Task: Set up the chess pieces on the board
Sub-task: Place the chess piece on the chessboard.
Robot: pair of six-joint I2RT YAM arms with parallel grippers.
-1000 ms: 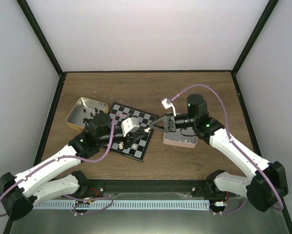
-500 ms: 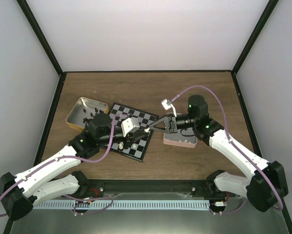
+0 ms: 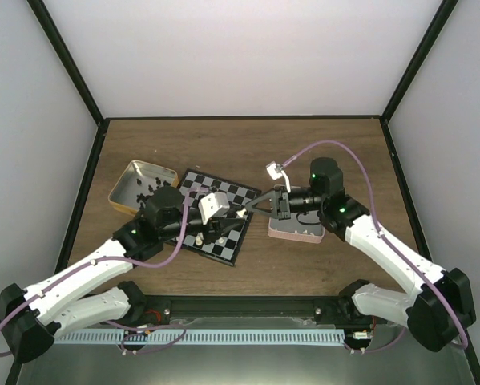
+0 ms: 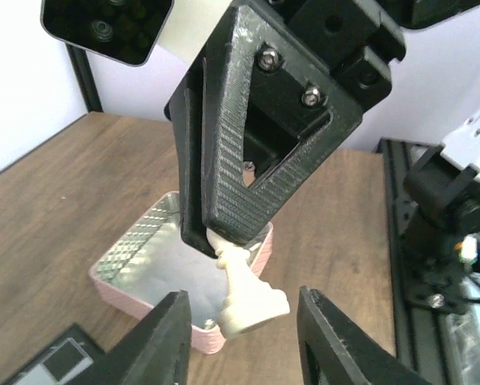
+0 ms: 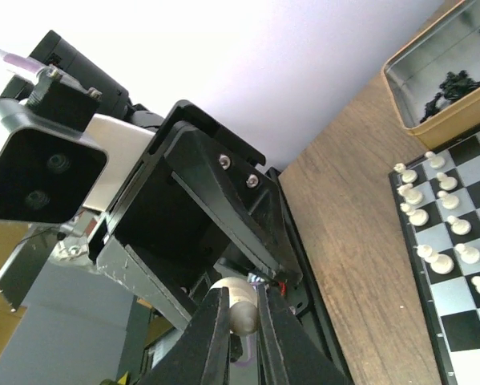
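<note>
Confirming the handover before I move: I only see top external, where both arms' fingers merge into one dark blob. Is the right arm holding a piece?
Observer: Yes. In left wrist, the right fingers pinch a white piece by its top, base hanging free.
Operator: Left closed on it?
Observer: No. The left fingers stand open either side of its base, gaps showing.
Operator: Any whites placed?
Observer: Right wrist shows white pieces standing in two rows on the board.

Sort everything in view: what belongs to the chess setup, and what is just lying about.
Job:
board
cream pieces standing on it
cream piece in the right gripper
black pieces

Lying about:
gold tin
pink tin
</note>
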